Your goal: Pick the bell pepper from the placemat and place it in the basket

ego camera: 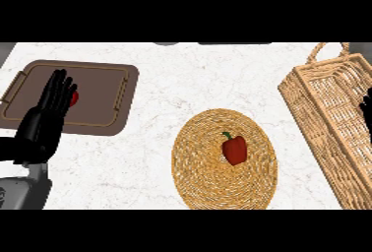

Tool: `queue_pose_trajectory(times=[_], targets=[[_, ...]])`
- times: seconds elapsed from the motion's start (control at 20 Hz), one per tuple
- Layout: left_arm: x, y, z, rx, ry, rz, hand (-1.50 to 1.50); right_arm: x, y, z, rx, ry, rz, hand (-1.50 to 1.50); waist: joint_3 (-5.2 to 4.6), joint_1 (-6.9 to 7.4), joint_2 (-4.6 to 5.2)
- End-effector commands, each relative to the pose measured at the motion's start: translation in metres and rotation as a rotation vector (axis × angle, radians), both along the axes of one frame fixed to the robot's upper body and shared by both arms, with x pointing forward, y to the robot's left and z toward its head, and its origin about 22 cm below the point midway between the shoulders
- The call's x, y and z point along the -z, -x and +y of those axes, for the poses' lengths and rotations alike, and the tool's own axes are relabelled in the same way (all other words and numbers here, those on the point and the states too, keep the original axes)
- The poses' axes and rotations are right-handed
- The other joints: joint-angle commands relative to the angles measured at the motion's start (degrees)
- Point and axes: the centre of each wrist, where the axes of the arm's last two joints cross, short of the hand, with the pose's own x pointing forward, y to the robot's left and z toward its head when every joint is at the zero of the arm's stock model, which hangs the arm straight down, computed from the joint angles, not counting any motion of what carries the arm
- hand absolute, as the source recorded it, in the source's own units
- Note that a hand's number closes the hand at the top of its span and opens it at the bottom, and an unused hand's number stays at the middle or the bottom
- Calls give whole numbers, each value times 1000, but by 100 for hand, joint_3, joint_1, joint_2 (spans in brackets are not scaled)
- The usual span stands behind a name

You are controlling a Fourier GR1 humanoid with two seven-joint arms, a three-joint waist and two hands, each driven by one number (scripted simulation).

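Note:
A red bell pepper (pixel 234 149) with a green stem lies near the middle of a round woven placemat (pixel 196 172) on the marble counter. A tall wicker basket (pixel 330 106) with a handle stands at the right. My left hand (pixel 45 120) is at the left, fingers straight and up, over the edge of a brown tray, far from the pepper. Only a few dark fingers of my right hand (pixel 365 109) show at the right edge, in front of the basket.
A brown tray (pixel 102 96) with handles sits at the back left; a small red thing (pixel 74 97) on it is mostly hidden by my left hand. Bare marble lies between the tray, the placemat and the basket.

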Motion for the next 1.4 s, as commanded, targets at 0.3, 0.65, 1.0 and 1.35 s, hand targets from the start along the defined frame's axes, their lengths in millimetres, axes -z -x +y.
queue_pose_trajectory(times=[0.3,0.65,1.0,1.35], targets=[[38,3,2,12,-142,290,0,-54,-47,129,-850,-370,-532,150,109,507,-183],[41,-3,-19,-60,-211,385,0,5,-15,187,-917,-451,-728,-150,-8,86,-267],[47,1,4,-81,-205,409,0,-53,-24,84,-751,282,-457,-150,-42,-9,-298],[47,-4,-7,-86,-215,407,0,-109,-11,49,-1048,606,-64,-150,-34,-15,-303]])
